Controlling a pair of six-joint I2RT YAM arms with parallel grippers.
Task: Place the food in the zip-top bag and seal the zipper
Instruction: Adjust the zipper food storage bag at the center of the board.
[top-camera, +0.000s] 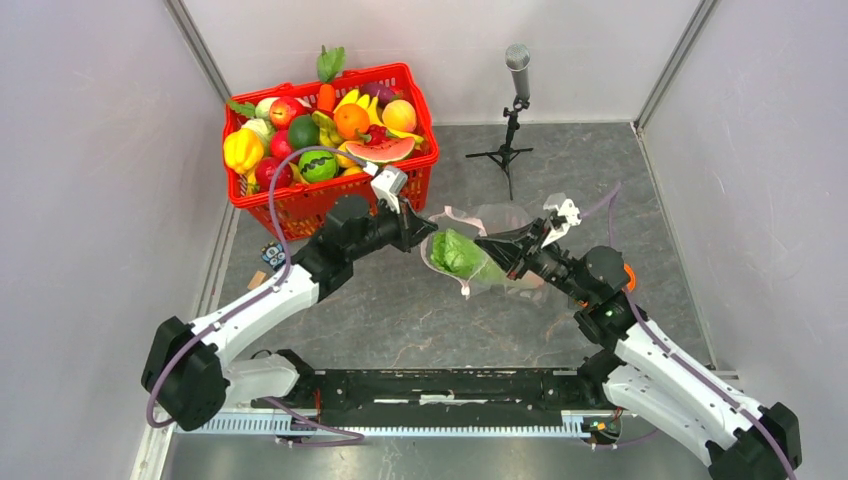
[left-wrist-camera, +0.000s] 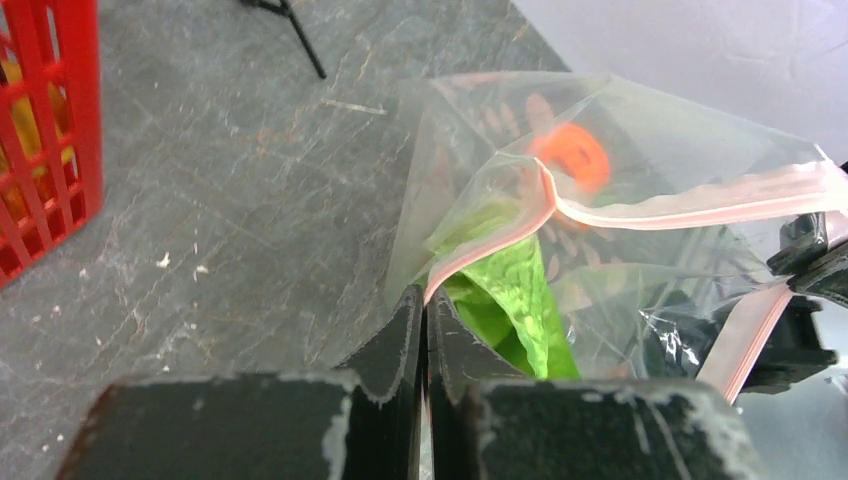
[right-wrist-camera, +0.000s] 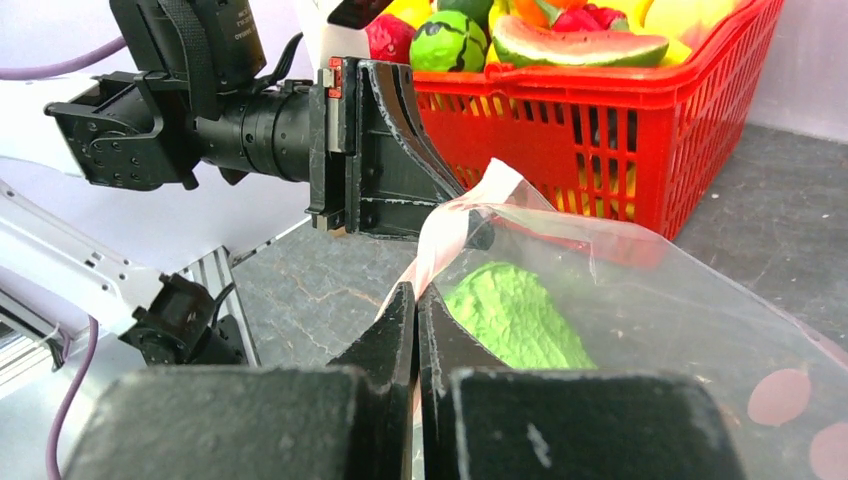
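As the cabbage (top-camera: 458, 255) is lying in the zip-top bag (top-camera: 500, 220), left pincer (left-wrist-camera: 425, 335) and right pincer (right-wrist-camera: 415, 318) are clamping its zipper (left-wrist-camera: 650, 212), probably for sealing.

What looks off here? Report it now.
The zipper on the zip-top bag is kinked and gaping, its two strips apart. The left gripper and right gripper each pinch it. Only the cabbage is inside.
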